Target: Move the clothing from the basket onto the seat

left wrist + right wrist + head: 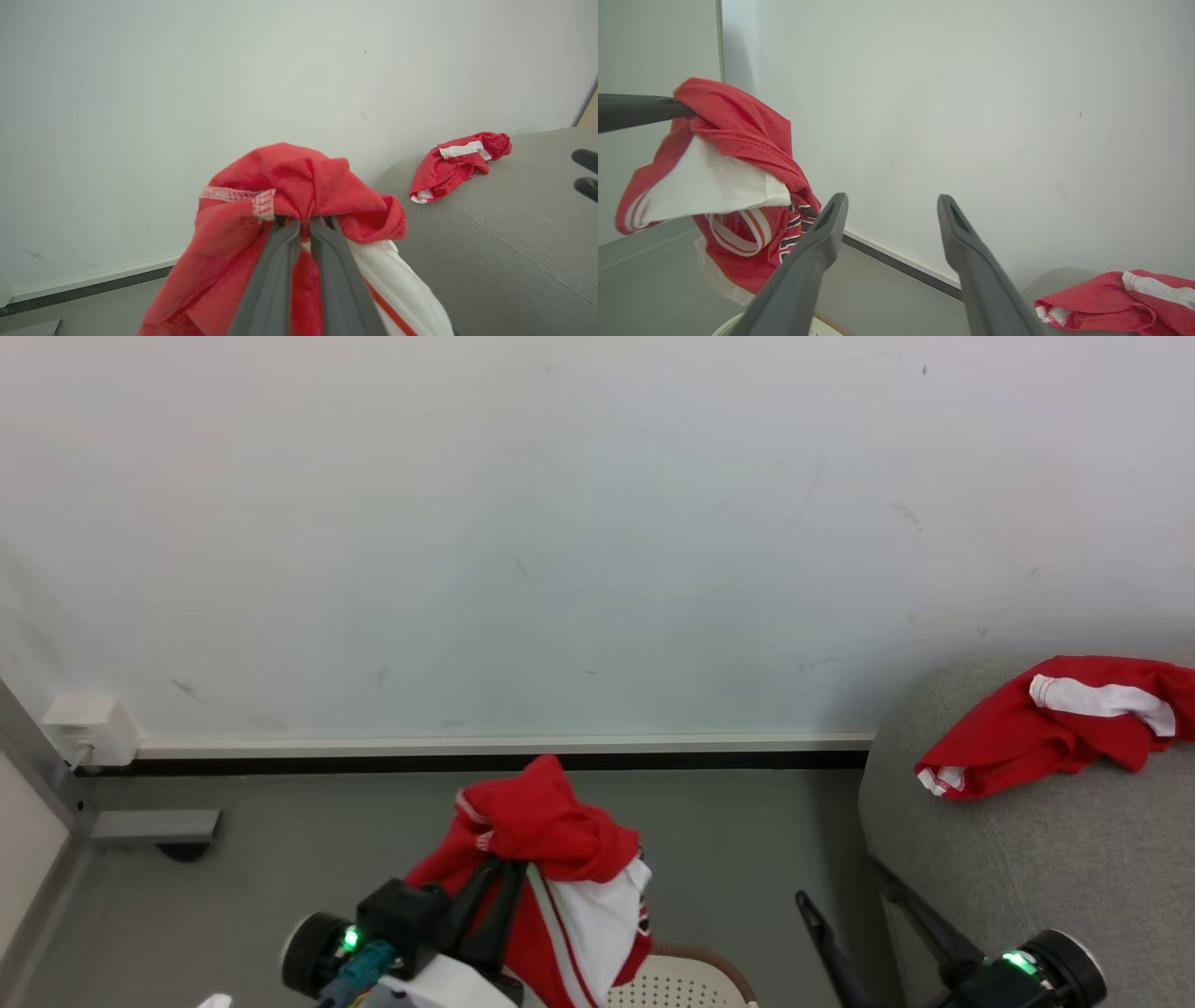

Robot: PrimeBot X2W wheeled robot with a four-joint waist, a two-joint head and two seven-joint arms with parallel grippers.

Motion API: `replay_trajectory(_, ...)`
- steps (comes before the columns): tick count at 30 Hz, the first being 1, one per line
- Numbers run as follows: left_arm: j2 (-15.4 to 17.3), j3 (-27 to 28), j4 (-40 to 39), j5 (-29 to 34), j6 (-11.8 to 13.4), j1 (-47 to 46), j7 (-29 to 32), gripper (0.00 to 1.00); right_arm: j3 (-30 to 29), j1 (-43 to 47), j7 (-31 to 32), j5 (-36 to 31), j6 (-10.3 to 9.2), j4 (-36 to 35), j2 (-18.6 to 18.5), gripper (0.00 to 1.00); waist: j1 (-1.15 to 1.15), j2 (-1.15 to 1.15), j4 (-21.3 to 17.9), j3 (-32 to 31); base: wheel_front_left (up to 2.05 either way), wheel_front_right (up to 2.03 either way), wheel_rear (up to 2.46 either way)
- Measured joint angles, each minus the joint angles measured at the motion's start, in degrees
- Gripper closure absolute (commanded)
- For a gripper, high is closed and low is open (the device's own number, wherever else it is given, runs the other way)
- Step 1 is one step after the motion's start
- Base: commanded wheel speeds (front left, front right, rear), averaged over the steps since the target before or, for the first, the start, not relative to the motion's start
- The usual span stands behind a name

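First garment (1027,737) on seat (1027,896) beside basket (711,959); second garment (551,821) pinched above basket in left gripper (504,868); right gripper (837,880) spread, empty; perhaps more inside

A bare white wall (560,523) closed off the whole upper half of the head view and met the grey floor (280,840) at a skirting strip. Open floor ran across the lower middle, between a grey bracket (154,824) at the far left and the seat (1027,896) rising at the lower right. The clothing (551,831), pinched in the closed left gripper (504,870), hung as a bundle in the lower centre, above the basket (691,980) rim. Between that bundle and the seat edge lay a clear gap, and the right gripper (837,882) stood there with its fingers spread. A red garment (1046,728) lay on the seat at the upper right, with bare grey cushion below it.
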Motion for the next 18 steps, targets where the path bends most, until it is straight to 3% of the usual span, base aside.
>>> replay_trajectory(10, -5.5, -7.4, -0.4, 0.7, -3.6, -3.9, 1.2, 1.00, 15.1, -7.3, 1.9, 4.0, 0.00, -0.8, -3.1, 0.00, 0.00, 0.00, -0.9, 0.3, 0.00, 0.00, 0.00)
replay_trajectory(18, -8.0, -13.3, -0.3, 1.4, -7.9, -5.9, 2.7, 1.00, 18.4, -10.7, 1.9, 4.7, 0.01, 2.0, -3.6, 0.00, 0.00, 0.00, -1.6, 0.6, 0.00, 0.00, 0.00)
